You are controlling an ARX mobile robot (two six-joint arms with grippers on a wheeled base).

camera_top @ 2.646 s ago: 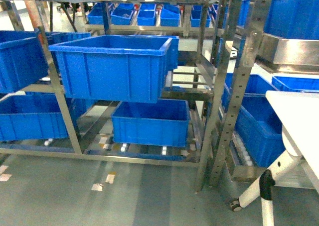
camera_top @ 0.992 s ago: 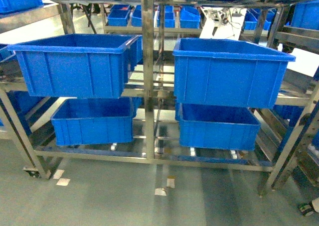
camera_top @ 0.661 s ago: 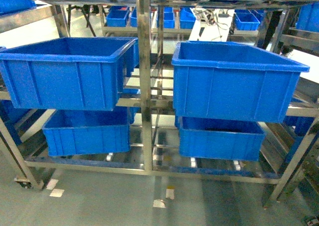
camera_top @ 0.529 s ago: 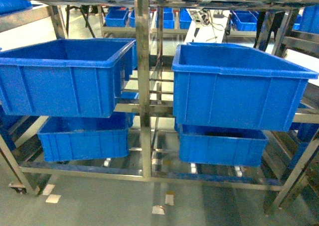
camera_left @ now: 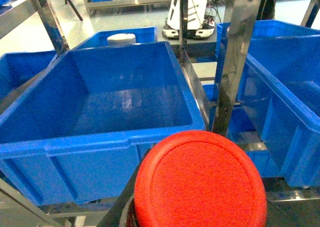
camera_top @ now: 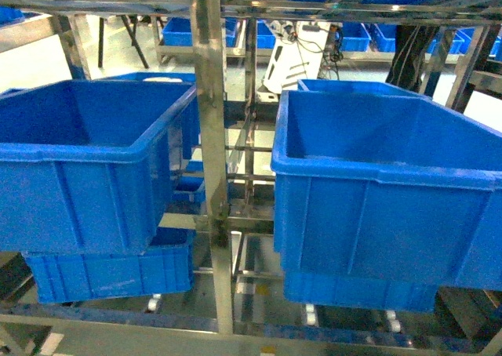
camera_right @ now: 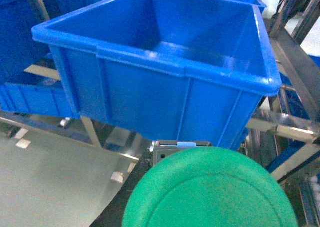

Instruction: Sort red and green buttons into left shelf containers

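Red button: a red mushroom cap (camera_left: 200,179) fills the near edge of the left wrist view, just short of the near rim of the upper left bin (camera_left: 100,142), not yet over it.
Green button: a green cap (camera_right: 210,189) fills the near edge of the right wrist view, with the upper right bin (camera_right: 165,62) just beyond it.
Left tool: hidden under the red cap; cannot tell whether its fingers are apart or clamped, though the button appears carried.
Right tool: hidden under the green cap in the same way; cannot tell.
Bins: both upper bins look empty inside, as far as the wrist views show.
Progress: judged early; both buttons seem brought to the shelf, but neither is dropped in, so both placements remain.
Change from earlier: the head view has closed in on the steel shelf (camera_top: 208,136); the two upper bins now loom large, the floor has almost gone from sight, and the lower bins are mostly hidden.
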